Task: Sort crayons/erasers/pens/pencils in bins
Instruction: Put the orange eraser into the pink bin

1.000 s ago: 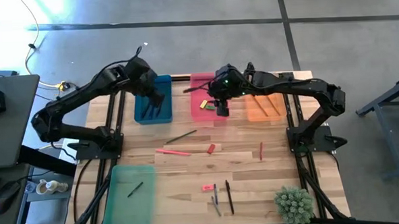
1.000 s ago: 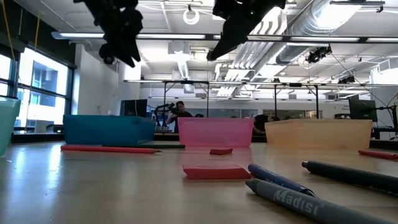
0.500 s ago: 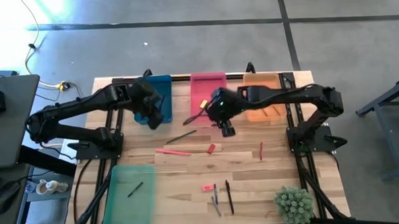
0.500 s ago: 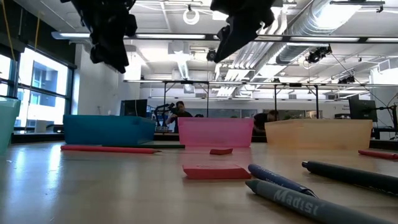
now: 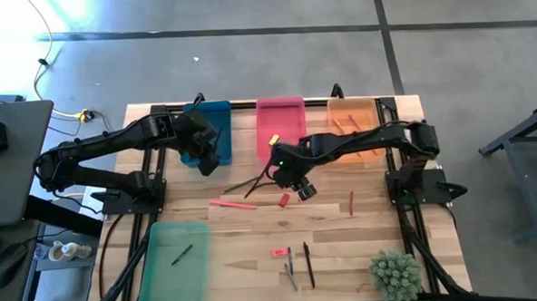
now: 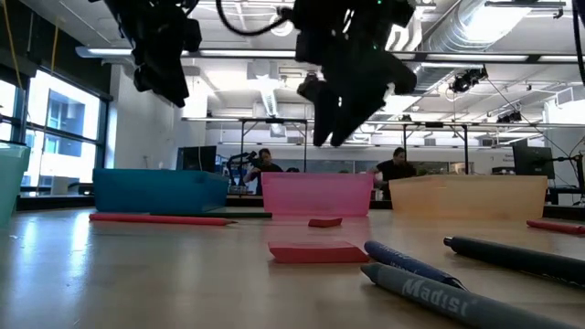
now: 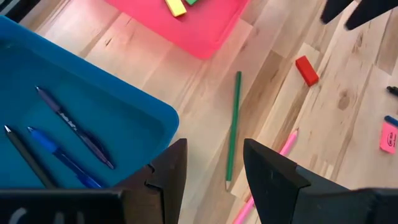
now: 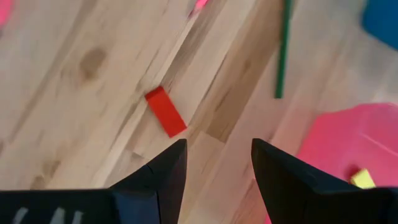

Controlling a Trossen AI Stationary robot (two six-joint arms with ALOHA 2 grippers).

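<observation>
Nearest the bench's front edge lie three dark pens (image 5: 298,267) and a flat pink eraser (image 5: 279,252) just beside them, none yet sorted; the light green bin (image 5: 175,262) at the front left corner already holds one dark stick. A thin red stick (image 5: 351,202) lies alone toward the right.

Mid-bench is where you work now. Your right pincer (image 5: 303,189) hangs above the small red block (image 8: 165,111), its fingers partly open and holding nothing. Judging by its flat, short shape, that block is an eraser and belongs in the pink bin (image 5: 281,123), where a yellow eraser (image 7: 176,7) already rests.

- Centre the block between the fingers before you drop; in the right wrist view it sits off toward one finger, not in the middle of the gap.
- Turn the wrist so the fingers close across the block's short sides. It is low and flat, so come right down to the wood or the tips will probably slide over it.
- Keep clear of the long green pencil (image 7: 232,127) and the pink pencil (image 5: 232,205) lying near by.

Farther back, your left pincer (image 7: 214,171) hovers at the near corner of the blue bin (image 7: 87,99), open and empty, with pens lying in the bin. Leave it waiting there. The orange bin (image 5: 354,129) stands at the back right.
</observation>
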